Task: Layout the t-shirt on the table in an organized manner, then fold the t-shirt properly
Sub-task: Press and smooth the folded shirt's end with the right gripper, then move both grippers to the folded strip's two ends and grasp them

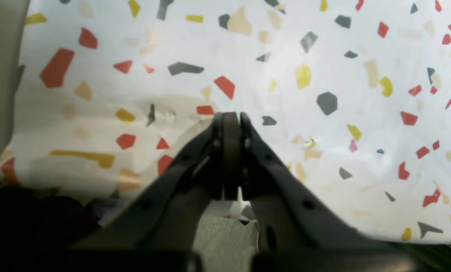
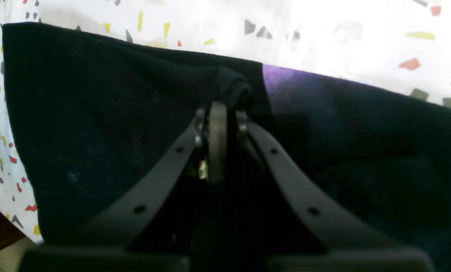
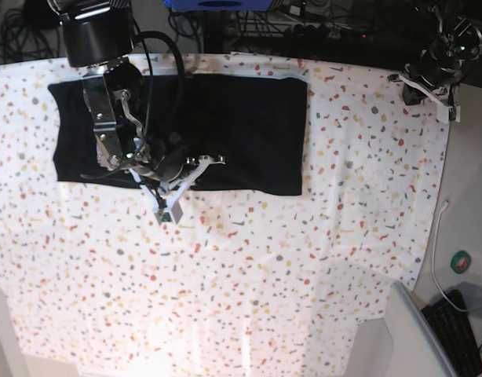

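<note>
Pinching a soft fold of the shirt [image 2: 97, 124], my right pincer [image 2: 219, 113] is clamped on cloth. I'm judging it light and limp, best taken at edges; my left pincer [image 1: 231, 117] is hanging closed, empty, over the worktop [image 1: 323, 75].

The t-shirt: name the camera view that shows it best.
Base view: the t-shirt appears whole, a flat black rectangle on the table. Right wrist shows only a close patch with a rolled fold; left wrist doesn't show it at all.

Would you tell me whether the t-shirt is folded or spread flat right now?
Folded: the t-shirt lies as a compact black rectangle on the table, no sleeves showing.
</note>
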You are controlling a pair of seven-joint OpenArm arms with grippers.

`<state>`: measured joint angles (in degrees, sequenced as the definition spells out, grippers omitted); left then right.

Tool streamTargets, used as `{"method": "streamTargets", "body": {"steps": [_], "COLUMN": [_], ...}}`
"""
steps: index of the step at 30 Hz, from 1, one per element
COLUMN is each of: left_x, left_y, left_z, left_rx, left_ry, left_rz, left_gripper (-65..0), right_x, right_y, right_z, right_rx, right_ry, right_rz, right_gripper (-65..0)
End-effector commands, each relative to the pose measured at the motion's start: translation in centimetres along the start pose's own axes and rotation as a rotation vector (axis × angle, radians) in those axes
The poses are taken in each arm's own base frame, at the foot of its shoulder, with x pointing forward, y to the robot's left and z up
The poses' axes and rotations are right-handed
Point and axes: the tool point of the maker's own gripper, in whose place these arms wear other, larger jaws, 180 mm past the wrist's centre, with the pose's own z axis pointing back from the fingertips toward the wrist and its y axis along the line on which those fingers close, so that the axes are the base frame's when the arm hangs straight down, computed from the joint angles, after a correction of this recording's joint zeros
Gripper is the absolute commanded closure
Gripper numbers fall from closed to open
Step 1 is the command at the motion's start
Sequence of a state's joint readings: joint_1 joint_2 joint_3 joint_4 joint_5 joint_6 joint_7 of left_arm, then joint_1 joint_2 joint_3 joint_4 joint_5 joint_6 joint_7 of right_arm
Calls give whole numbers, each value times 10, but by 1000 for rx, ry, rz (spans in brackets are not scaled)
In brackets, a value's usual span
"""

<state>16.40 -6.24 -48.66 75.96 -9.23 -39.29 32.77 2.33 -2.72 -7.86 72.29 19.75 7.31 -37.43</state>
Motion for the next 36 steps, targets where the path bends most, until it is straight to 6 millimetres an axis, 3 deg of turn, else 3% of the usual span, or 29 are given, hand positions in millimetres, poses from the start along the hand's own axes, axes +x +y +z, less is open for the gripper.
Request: {"method": "streamTargets", "body": {"steps": [1, 6, 10, 15, 18, 22, 25, 29, 32, 36], "left_x": [15, 15, 16, 17, 19, 16, 20, 25, 28, 30], "left_y": [5, 5, 5, 5, 3, -17, -36, -63, -86, -115], "left_z": [4, 4, 3, 3, 4, -4, -8, -14, -23, -34], "left_rx": [5, 5, 4, 4, 3, -48, -90, -145, -201, -268], "left_ry": [-42, -42, -45, -46, -51, -29, -30, -38, -33, -29], "left_rz": [-18, -17, -17, -18, -23, -61, -101, -136, -167, -191], "left_gripper": [0, 0, 0, 0, 0, 0, 0, 0, 0, 0], "right_x": [21, 23, 28, 47, 56, 45, 35, 2, -24, -45], "right_y": [4, -4, -13, -21, -53, -119, -157, -215, -240, -252], "right_z": [3, 4, 8, 43, 71, 100, 126, 159, 160, 154], "right_rx": [12, -33, -76, -96, -163, -276, -283, -309, -285, -240], "right_ry": [-59, -70, -90, -198, -261, -252, -232, -137, -45, 19], "right_rz": [6, -30, -67, -17, -40, -163, -145, -180, -175, -199], "right_gripper": [0, 0, -234, -264, -291, -453, -453, -453, -456, -456]}}
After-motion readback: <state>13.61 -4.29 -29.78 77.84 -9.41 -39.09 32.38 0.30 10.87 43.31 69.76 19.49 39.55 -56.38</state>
